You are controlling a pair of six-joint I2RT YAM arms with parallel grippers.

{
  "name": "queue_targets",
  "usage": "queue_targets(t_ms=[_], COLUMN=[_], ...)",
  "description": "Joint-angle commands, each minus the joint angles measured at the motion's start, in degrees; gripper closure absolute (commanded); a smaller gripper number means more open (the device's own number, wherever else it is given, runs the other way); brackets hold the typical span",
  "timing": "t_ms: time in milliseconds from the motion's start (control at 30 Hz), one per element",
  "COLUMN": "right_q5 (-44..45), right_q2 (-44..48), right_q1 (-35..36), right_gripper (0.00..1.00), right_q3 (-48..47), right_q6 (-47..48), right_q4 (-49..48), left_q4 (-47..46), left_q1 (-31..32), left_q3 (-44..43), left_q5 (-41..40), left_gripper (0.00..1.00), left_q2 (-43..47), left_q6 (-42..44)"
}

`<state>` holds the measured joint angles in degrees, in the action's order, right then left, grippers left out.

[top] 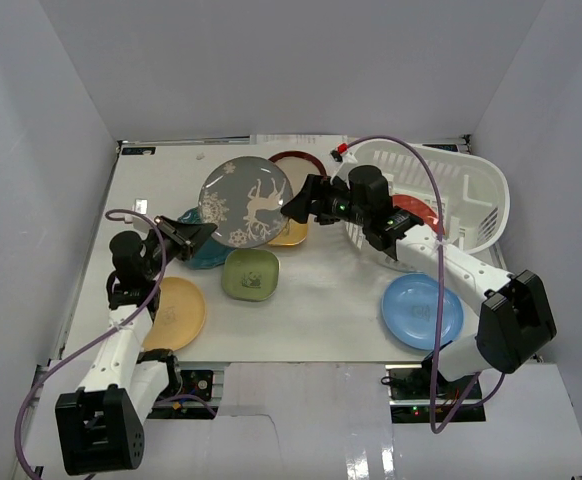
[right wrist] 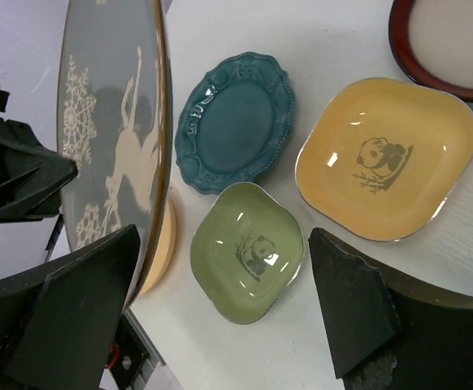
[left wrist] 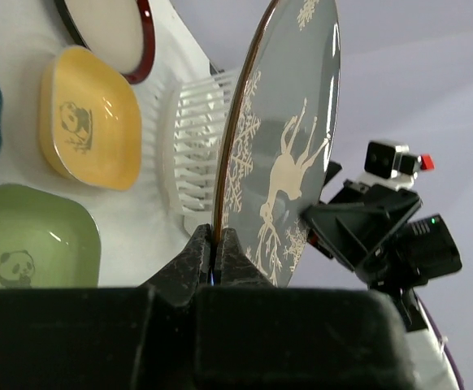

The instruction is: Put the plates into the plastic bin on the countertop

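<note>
My left gripper [top: 203, 232] is shut on the rim of the grey deer plate [top: 246, 200] and holds it roughly flat above the countertop [top: 331, 290]. In the left wrist view the jaws [left wrist: 219, 244] pinch the plate's [left wrist: 285, 146] rim. My right gripper [top: 299, 203] is open at the plate's right edge. In the right wrist view [right wrist: 220, 313] the plate [right wrist: 110, 138] is just inside my left finger [right wrist: 82, 317]. The white plastic bin [top: 471, 185] is at the back right with a red plate [top: 416, 212] inside.
On the countertop lie a teal scalloped plate [right wrist: 236, 122], a green square dish [right wrist: 249, 252], a yellow square dish [right wrist: 387, 158], a dark-red rimmed plate [top: 299, 160], a yellow round plate [top: 176, 312] and a blue plate [top: 421, 310]. White walls surround it.
</note>
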<state>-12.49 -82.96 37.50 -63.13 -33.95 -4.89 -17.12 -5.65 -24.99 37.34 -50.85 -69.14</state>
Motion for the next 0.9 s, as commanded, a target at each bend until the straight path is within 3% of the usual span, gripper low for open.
queue_targets(t_ms=[0,100,200,233,300,333,400,433,467,500,567,633,867], right_q5=[-1.2,-3.32,-3.68,-3.33,-2.19,-1.66,-0.61,-0.6,-1.04,-1.57,-4.19,-8.33,-11.23], right_q2=[1.22,0.78,1.04,1.3,2.71,3.06,5.16,5.87,7.79,9.03,11.66,16.32,28.45], right_q1=[-0.58,-0.67,-0.67,-0.67,-0.76,-0.84,-1.63,-1.98,-3.64,-4.79,-10.56,-18.54,-44.33], right_gripper=[0.09,0.0,0.31,0.58,0.79,0.92,0.92,0.92,0.92,0.92,0.92,0.92,0.92], right_q3=[0.64,2.04,3.45,3.98,5.64,5.83,6.09,6.09,6.01,5.92,6.09,6.62,11.25], right_q6=[-0.23,-2.78,-5.15,-5.85,-7.87,-8.32,-9.28,-9.46,-9.9,-10.08,-11.3,-13.06,-8.58], right_q4=[-2.14,-5.13,-8.03,-8.82,-10.93,-11.02,-11.02,-11.11,-10.94,-10.94,-10.94,-10.41,1.37], left_q4=[-2.48,-2.56,-2.21,-1.95,-0.02,1.2,5.51,7.09,12.94,17.52,29.11,32.23,32.86], left_q1=[3.01,4.77,6.78,6.88,6.88,6.88,6.88,6.88,6.88,6.88,6.88,6.79,5.92], left_q3=[-2.34,-1.81,-1.29,-1.29,-1.98,-2.6,-6.18,-7.95,-10.4,-17.65,-24.11,-28.68,-26.07], left_q5=[2.91,3.52,4.58,4.76,4.41,4.23,3.97,3.44,3.0,1.35,-7.17,-16.1,-25.99], left_gripper=[1.0,1.0,1.0,1.0,1.0,0.94,0.74,0.5,0.44,0.41,0.36,0.31,0.13], left_q2=[2.77,2.95,3.3,3.3,3.39,3.22,1.81,1.02,-1.33,-2.92,-5.65,-7.77,-11.55], left_q6=[-0.03,0.41,0.94,1.2,3.04,4.09,8.29,10.41,13.74,22.65,29.65,34.93,36.27])
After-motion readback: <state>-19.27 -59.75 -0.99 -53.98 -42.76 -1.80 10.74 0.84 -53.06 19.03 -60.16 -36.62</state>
